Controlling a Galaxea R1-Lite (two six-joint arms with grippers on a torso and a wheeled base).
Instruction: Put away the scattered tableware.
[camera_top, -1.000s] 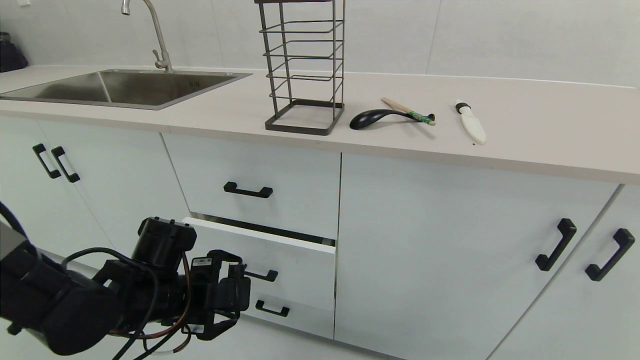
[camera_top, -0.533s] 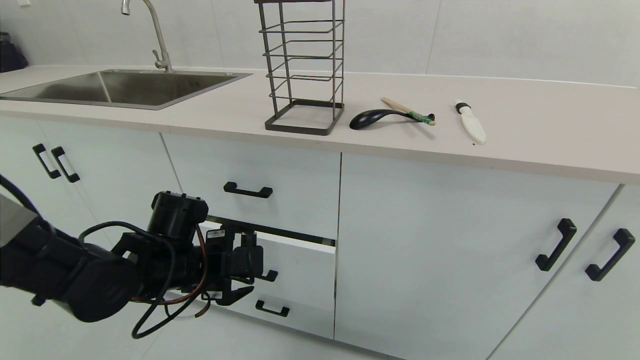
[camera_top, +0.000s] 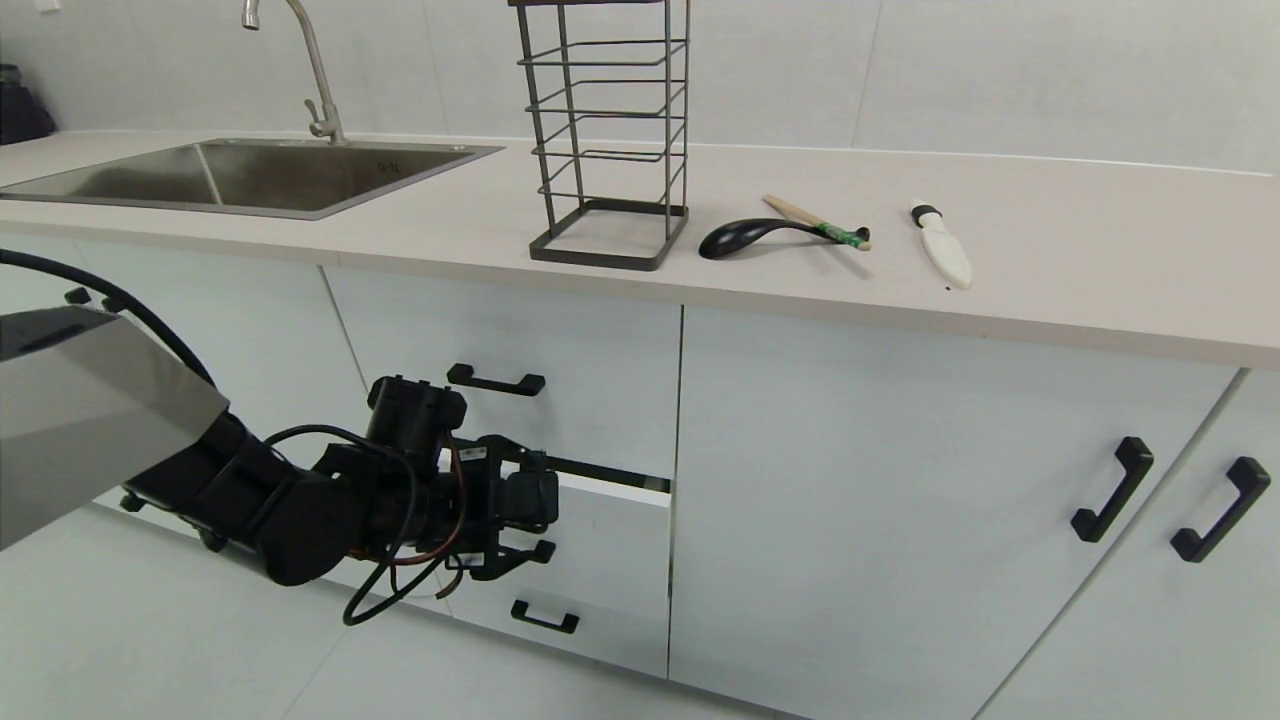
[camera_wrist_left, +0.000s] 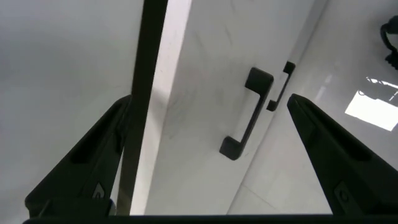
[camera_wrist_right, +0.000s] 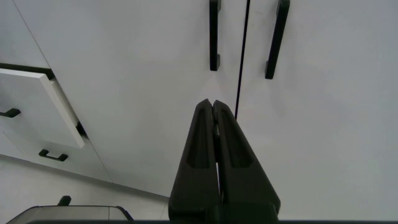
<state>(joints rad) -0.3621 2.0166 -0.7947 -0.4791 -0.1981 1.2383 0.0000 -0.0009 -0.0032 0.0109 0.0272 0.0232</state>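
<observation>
- The pale, glossy floor (camera_top: 200, 640) lies nearest, running up to the foot of the white cabinets.
- The left gripper (camera_top: 530, 515) hangs low in front of the drawer stack. Its fingers (camera_wrist_left: 81, 162) are spread wide and grip nothing.
- In the left wrist view, the black handle (camera_wrist_left: 247, 115) of the middle drawer (camera_top: 610, 530) lies between those fingers, apart from both.
- The middle drawer stands slightly pulled out, with a dark gap along its top edge.
- The top drawer's handle (camera_top: 496, 380) is above it and the bottom drawer's handle (camera_top: 544, 617) below.
- The right gripper (camera_wrist_right: 214, 106) has its fingers pressed together with nothing between them. It points at a pair of cabinet doors with two vertical black handles (camera_wrist_right: 214, 34).
- The beige countertop (camera_top: 1050, 250) runs the full width above the cabinets.
- The scattered tableware lies on it, right of centre:
  - A black spoon (camera_top: 745, 236) lies with its bowl toward the rack.
  - Wooden chopsticks (camera_top: 815, 222) lie slanted just behind it and meet the end of the spoon's handle.
  - A white utensil with a black collar (camera_top: 945, 250) lies apart, farther right.
- A tall black wire rack (camera_top: 610, 130) stands upright just left of the spoon.
- A steel sink (camera_top: 250, 175) is set into the counter at the far left, with a curved faucet (camera_top: 300, 65) behind it.
- A light tiled wall (camera_top: 1000, 70) closes the room behind the counter.
</observation>
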